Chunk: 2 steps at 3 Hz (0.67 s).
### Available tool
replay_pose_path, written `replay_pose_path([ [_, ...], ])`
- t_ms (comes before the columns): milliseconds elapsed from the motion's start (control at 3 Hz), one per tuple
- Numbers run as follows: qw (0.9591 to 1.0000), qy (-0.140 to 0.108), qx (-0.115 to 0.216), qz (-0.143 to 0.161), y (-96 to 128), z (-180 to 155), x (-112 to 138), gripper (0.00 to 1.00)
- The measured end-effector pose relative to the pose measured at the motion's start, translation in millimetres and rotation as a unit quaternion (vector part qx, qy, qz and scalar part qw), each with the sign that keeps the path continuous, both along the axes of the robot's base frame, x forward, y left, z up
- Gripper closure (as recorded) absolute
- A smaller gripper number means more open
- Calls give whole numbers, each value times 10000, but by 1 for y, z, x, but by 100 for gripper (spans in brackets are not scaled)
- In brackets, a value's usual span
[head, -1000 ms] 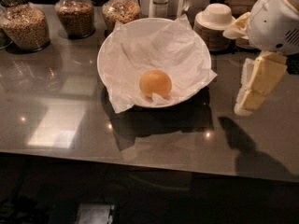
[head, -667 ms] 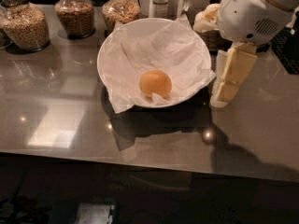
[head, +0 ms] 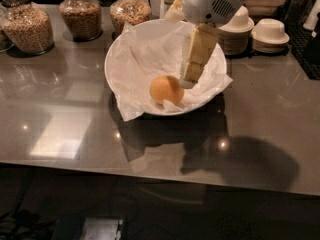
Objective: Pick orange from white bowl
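Here the orange (head: 166, 89) lies inside the white bowl (head: 109, 70), on the crumpled white paper (head: 145, 51) that lines it, toward the bowl's 6 o'clock side. The bowl stands on the glossy grey desk (head: 70, 129), roughly mid-desk, with a corner of the paper hanging over its rim at about 7 o'clock.

The pincer (head: 187, 80) hangs over the bowl from the white arm housing (head: 212, 3) above. It is cream-coloured and tilted a little, and its tip shows at the orange's 2 o'clock. I cannot tell whether tip and fruit touch. Seen from this side the pincer reads as one slab, but it is set wide; it holds nothing that shows.

From the bowl, three glass jars (head: 80, 16) of grains stand in a row between 10 and 12 o'clock. Two stacks of small off-white bowls (head: 270, 31) sit at about 2 o'clock, well apart from the fruit.
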State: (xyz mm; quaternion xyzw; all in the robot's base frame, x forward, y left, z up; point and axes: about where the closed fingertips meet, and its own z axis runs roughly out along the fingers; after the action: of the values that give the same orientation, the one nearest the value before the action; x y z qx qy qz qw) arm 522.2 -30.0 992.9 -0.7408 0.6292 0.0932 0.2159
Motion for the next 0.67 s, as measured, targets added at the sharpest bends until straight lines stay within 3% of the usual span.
replay_pose_path([
  [333,9999,92,68,-31,25,-4,29,0],
  [667,9991,319,139,-245,38,-33,66,0],
])
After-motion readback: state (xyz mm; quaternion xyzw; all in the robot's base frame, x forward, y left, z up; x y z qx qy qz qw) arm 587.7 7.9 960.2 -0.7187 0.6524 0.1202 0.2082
